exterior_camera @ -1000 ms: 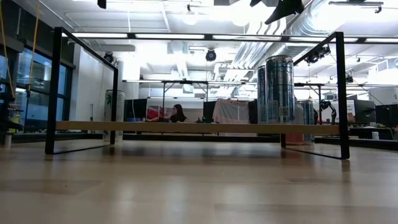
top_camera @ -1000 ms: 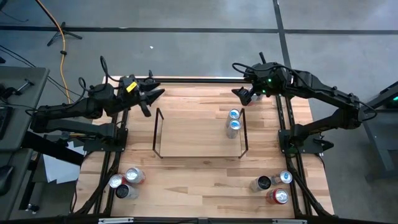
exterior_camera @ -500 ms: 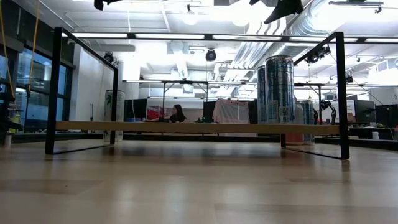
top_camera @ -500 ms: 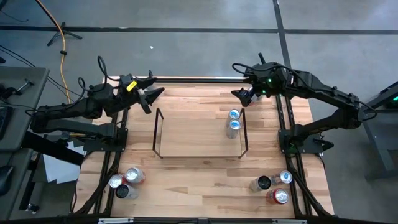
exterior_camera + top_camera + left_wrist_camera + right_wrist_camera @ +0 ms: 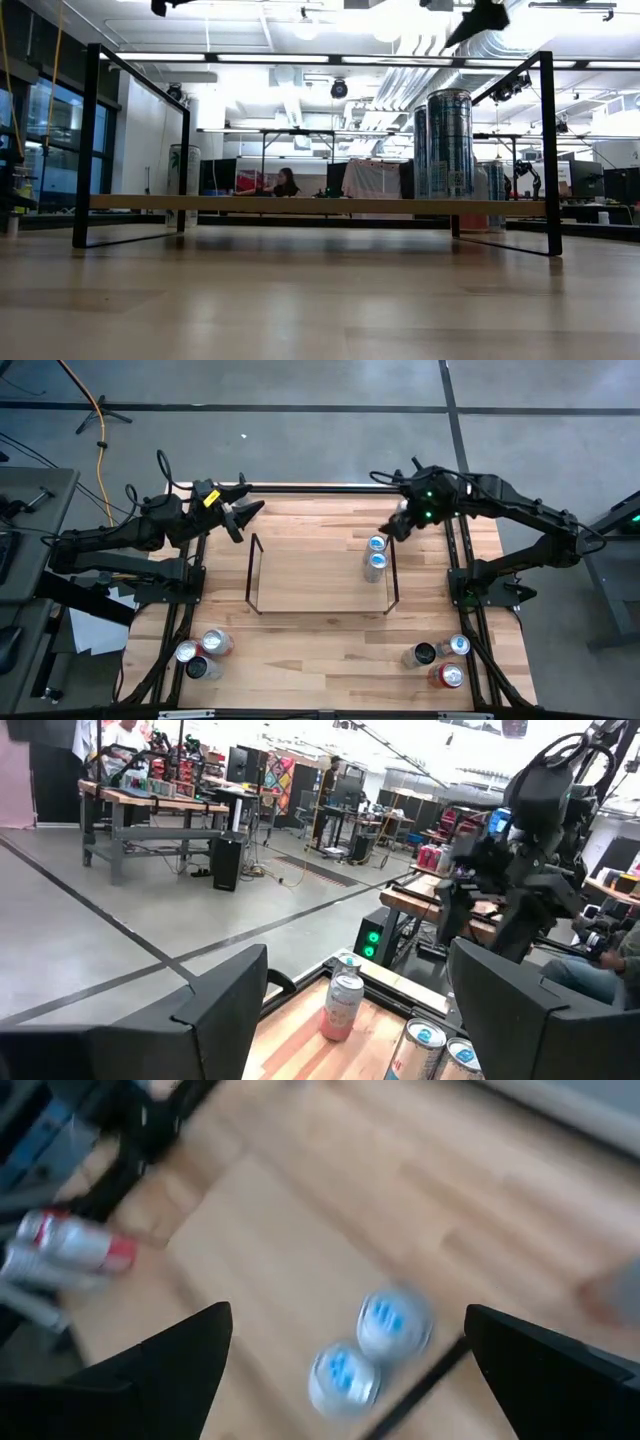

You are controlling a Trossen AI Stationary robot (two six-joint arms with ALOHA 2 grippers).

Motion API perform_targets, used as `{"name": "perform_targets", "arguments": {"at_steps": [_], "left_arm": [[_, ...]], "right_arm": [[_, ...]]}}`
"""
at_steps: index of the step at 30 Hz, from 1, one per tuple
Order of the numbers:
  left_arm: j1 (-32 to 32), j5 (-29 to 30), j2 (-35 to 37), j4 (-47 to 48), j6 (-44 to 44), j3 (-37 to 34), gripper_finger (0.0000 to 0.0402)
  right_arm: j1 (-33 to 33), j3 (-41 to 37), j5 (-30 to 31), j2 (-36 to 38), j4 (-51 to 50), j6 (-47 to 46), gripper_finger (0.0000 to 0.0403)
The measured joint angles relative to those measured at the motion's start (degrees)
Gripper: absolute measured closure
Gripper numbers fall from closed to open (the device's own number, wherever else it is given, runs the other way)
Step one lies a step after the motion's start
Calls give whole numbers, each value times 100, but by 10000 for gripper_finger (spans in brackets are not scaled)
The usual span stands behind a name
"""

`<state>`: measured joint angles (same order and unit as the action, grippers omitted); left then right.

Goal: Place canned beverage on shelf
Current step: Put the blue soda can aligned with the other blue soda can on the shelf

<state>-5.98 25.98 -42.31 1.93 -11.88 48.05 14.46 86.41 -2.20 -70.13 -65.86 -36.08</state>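
R gripper is swinging in from the far desk edge toward the shelf, fingers wide, empty, prob. on its way to fetch another can for it. L gripper is now holding fingers apart, empty, hovering near shelf's L frame.

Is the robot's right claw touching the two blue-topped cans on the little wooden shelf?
Apart. In the right wrist view the right gripper hangs open with the two blue-topped cans below between its fingers, unheld; the high view shows it beside them.
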Motion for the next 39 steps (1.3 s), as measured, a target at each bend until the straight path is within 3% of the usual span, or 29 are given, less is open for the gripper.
{"name": "perform_targets", "arguments": {"at_steps": [3, 7, 17, 25, 33, 39], "left_arm": [[0, -142, 0, 0, 0, 0, 128], [0, -151, 0, 0, -4, 0, 128], [0, 30, 0, -2, -171, 0, 128], [0, 35, -6, 2, -293, 0, 128], [2, -567, -11, 221, -446, 0, 128], [2, -662, -9, 342, -261, 0, 128]], "right_arm": [[-52, 0, -284, 0, -460, -222, 16], [-166, 0, -86, 0, -978, -257, 16], [52, 2, 1870, -31, -1250, -902, 16], [1179, 2, 2809, -448, -1329, -1327, 16], [2514, -399, 2712, -1327, -1305, -1254, 16], [3175, -1509, 2226, -1007, -437, -1667, 16]]}}
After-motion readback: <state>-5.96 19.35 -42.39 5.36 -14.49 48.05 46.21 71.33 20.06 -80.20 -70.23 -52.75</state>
